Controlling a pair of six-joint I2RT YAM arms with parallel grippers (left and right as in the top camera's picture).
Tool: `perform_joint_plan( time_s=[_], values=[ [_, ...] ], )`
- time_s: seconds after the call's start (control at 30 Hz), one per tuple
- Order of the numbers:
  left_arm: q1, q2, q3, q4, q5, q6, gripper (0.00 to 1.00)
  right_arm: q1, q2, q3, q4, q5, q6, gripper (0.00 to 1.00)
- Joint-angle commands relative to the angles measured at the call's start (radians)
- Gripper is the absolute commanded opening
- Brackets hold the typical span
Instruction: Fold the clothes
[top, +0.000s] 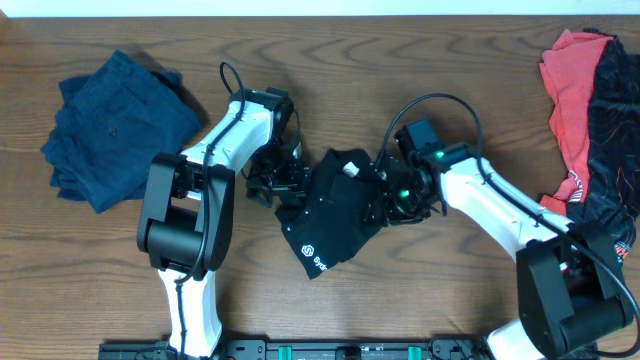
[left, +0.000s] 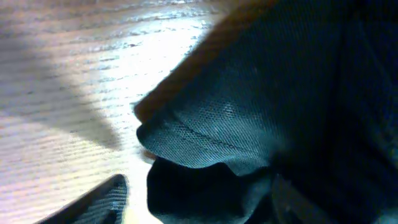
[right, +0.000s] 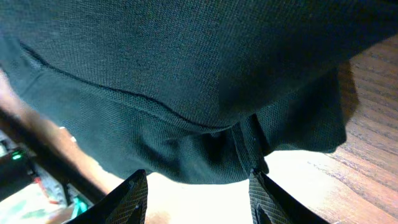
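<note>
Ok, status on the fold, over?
Left claw open, right claw open, either side of the black shirt. Shirt part-folded, not gripped. Navy garment and red pile off to the sides, nothing in the way.

Tabletop (top: 400, 300): wood, clear grain, smooth, slight sheen. Black shirt (top: 335, 215): fine-knit cloth, matt, with white printed logos. Navy garment (top: 115, 125), well apart from the shirt: matt cloth. Red garment (top: 570, 95): soft matt cloth. Arm shells (top: 225, 135): glossy white plastic.
</note>
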Motion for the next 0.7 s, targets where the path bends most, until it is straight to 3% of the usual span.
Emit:
perform_joint_plan(
  time_s=[0.0, 0.03, 0.07, 0.27, 0.37, 0.43, 0.47, 0.67],
  values=[
    [-0.002, 0.008, -0.002, -0.016, -0.003, 0.004, 0.58, 0.026, 0.003, -0.009, 0.003, 0.108, 0.049, 0.51],
    [-0.002, 0.008, -0.002, -0.025, -0.003, 0.003, 0.47, 0.030, 0.011, -0.009, 0.004, 0.120, 0.049, 0.50],
    [-0.002, 0.008, -0.002, -0.035, -0.003, 0.003, 0.43, 0.034, 0.022, -0.009, 0.006, 0.129, 0.049, 0.50],
    [-0.002, 0.008, -0.002, -0.071, -0.007, 0.004, 0.40, 0.035, 0.119, -0.009, 0.032, 0.155, 0.050, 0.49],
    [-0.002, 0.008, -0.002, -0.088, -0.040, 0.004, 0.32, 0.034, 0.171, -0.009, 0.069, 0.190, 0.059, 0.46],
    [-0.002, 0.008, -0.006, -0.092, -0.089, 0.002, 0.12, 0.032, 0.187, -0.009, 0.093, 0.255, 0.078, 0.45],
    [-0.001, 0.008, -0.013, -0.091, -0.109, -0.002, 0.09, 0.030, 0.190, -0.009, 0.106, 0.290, 0.088, 0.44],
    [-0.001, 0.008, -0.085, -0.032, -0.130, -0.054, 0.06, -0.010, 0.190, -0.008, 0.242, 0.450, 0.098, 0.41]
  ],
)
